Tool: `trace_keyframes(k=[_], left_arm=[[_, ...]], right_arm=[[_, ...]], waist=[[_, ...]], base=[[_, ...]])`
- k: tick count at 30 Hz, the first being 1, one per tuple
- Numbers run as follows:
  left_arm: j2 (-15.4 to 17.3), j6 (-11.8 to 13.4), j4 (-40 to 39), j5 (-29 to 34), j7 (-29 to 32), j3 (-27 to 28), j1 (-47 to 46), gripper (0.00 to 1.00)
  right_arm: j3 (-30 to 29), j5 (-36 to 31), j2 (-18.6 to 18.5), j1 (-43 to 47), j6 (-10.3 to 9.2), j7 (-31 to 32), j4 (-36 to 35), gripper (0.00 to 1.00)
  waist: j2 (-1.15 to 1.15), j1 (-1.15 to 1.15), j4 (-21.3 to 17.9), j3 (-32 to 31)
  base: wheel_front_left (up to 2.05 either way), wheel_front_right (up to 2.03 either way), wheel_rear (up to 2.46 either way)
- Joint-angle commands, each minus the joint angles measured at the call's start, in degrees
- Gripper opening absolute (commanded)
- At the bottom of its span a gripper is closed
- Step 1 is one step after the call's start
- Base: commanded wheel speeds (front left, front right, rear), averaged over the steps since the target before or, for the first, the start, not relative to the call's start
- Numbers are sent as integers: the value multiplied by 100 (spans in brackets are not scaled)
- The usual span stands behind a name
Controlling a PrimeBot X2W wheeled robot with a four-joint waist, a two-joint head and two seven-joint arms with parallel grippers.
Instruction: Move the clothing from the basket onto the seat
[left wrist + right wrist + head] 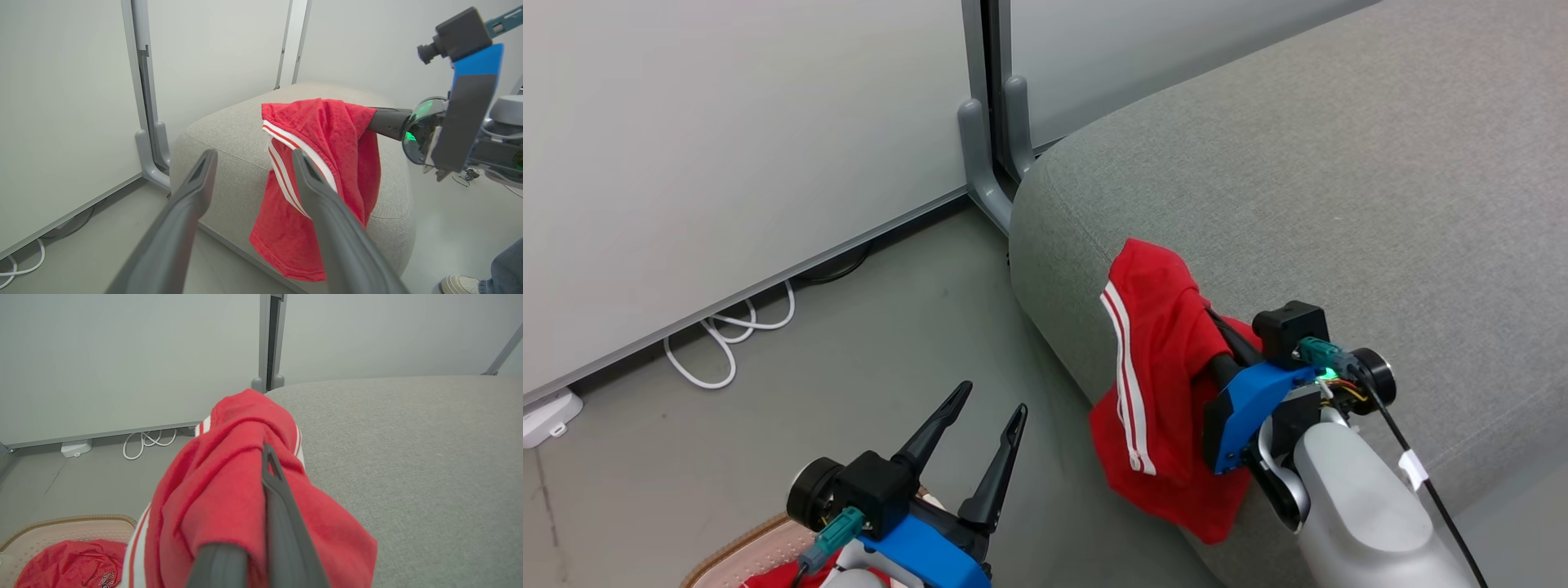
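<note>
The step in hand looks like this: put the red garment (1152, 367) down on the seat (1339, 204). The right tool (263, 465) is pinching this garment, with cloth bunched around its dark fingers.

To do it well, the right tool should go farther right and far, over the flat top of the seat. Then it should go down until the cloth rests on the grey fabric. Only then should it let go. If it lets go here, the garment may slip off the side onto the floor (890, 327), because most of the cloth is past the edge.

The red garment is at the left edge of the seat, by the rounded corner. Its top part is draped over the right tool's fingers. The rest hangs down the side of the seat, below the tool, white stripes facing left.

The left tool (992, 400) is spread wide and holds nothing. It is over the floor, left of the seat and well apart from the hanging garment.

The basket (743, 539) is on the near left, just beside the left tool. The second red garment (69, 563) lies inside it, so the job looks about half done.
</note>
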Motion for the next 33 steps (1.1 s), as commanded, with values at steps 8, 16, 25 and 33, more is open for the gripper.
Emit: trace_keyframes(k=[8, 16, 25, 33], left_arm=[[82, -22, -53, 54, -19, -70, -138, 100], [249, -22, -236, 135, -19, -296, -700, 100], [589, -22, -508, 211, -20, -769, -1687, 100], [764, -22, -741, 275, -19, -994, -2403, 100]], right_arm=[[-226, 216, -152, -212, -4, 208, -126, 0], [-860, 653, -1171, -1392, -5, 787, -317, 0], [-2092, 487, -2325, -2517, -4, 685, -303, 0], [-3195, 79, -2580, -2700, -5, 205, -212, 0]], waist=[[0, 0, 201, 225], [0, 0, 704, 1206], [0, 0, 1268, 2779], [0, 0, 1528, 3709]], base=[[0, 0, 0], [0, 0, 0], [0, 0, 0], [0, 0, 0]])
